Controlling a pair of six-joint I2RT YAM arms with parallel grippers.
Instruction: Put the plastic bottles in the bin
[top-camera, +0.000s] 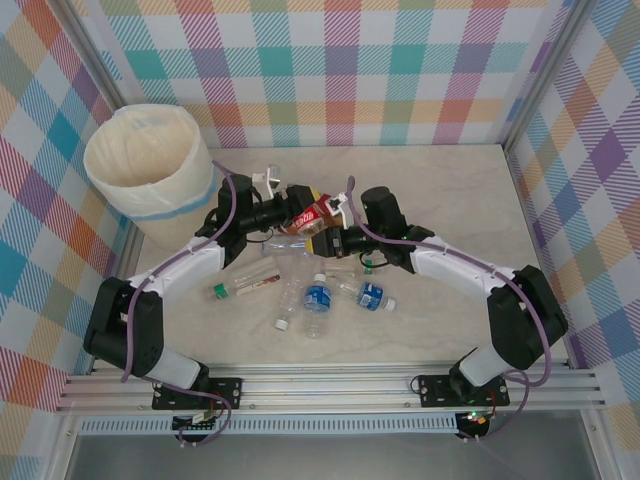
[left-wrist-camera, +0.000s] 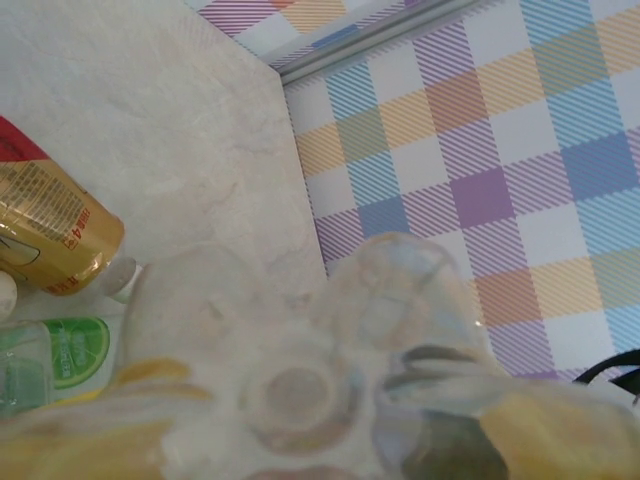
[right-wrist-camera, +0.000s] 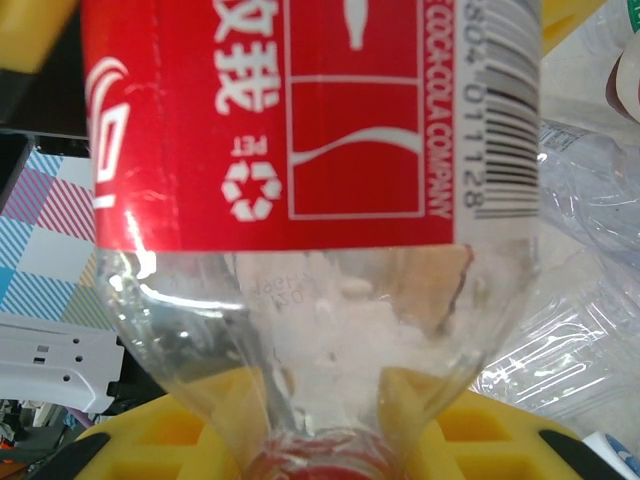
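Pale table (top-camera: 450, 190), checked walls, right gripper (right-wrist-camera: 320, 440) clamped on red bottle (right-wrist-camera: 300, 110), left gripper (left-wrist-camera: 330, 420) opposite, blurred clear bottle (left-wrist-camera: 390, 290) between its pads, grip unclear, bin (top-camera: 150, 195) behind it.

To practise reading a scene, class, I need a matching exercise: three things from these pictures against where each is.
Things: 1 bin; 2 red-label bottle; 3 green-capped bottle.
Places: A lying on the table beside the left arm; B far left corner; C neck held in the right gripper.
Pairs: 1-B, 2-C, 3-A.
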